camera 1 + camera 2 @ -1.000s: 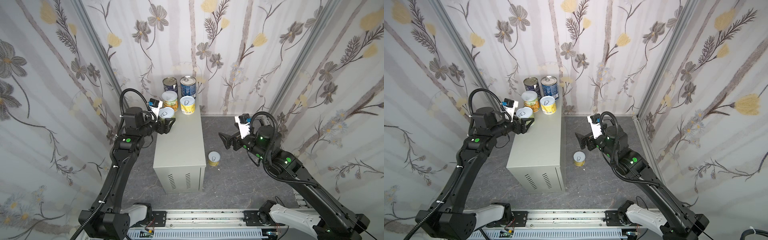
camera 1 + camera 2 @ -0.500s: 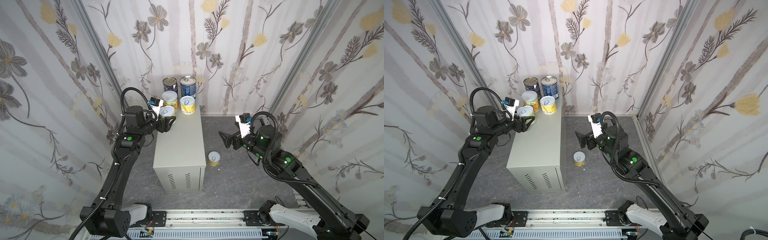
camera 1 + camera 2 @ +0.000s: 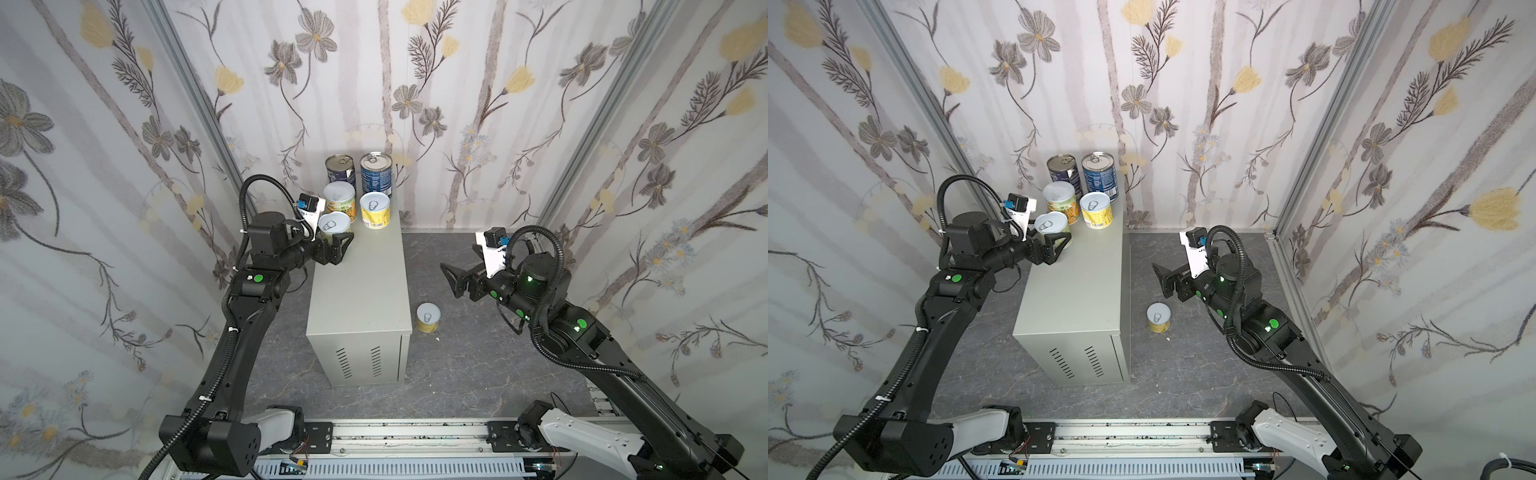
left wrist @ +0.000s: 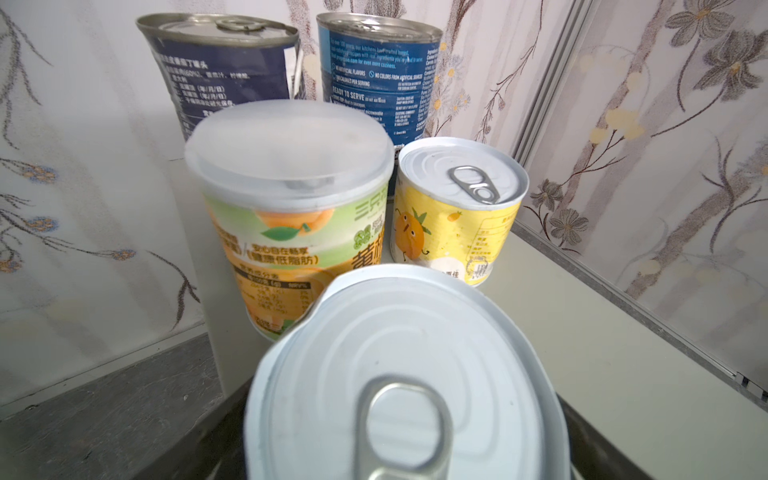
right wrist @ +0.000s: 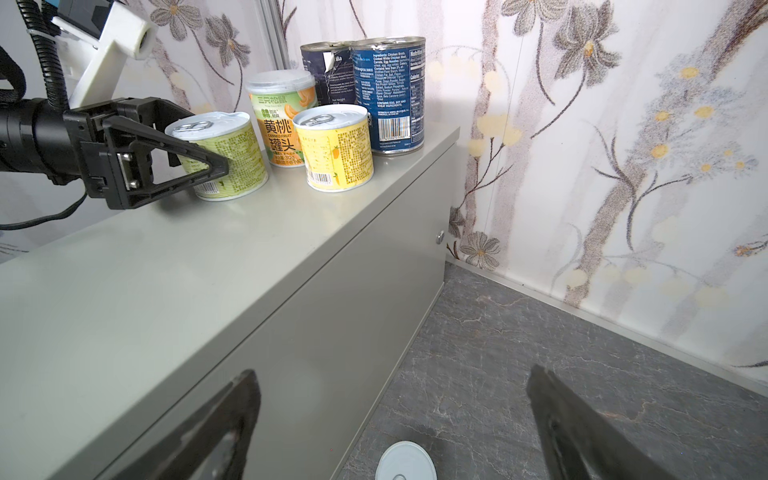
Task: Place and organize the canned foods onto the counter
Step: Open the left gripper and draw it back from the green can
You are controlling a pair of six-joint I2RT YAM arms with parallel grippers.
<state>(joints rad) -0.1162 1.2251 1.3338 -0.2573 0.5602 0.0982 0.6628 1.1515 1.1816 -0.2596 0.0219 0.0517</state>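
Five tins (image 3: 375,210) stand upright at the far end of the bench (image 3: 365,291). Our left hand (image 3: 336,236) straddles the green-labelled tin (image 3: 333,223) by the bench's left edge, and we cannot tell whether its pads press the wall or stand just off it. The sixth tin (image 3: 428,316) sits upright on the floor just beside the bench's right flank, near our right hand (image 3: 449,277), spread wide and empty. We judge it rigid, weighty if full and slick-sided, so take it across mid-wall, never by the pull-tab.
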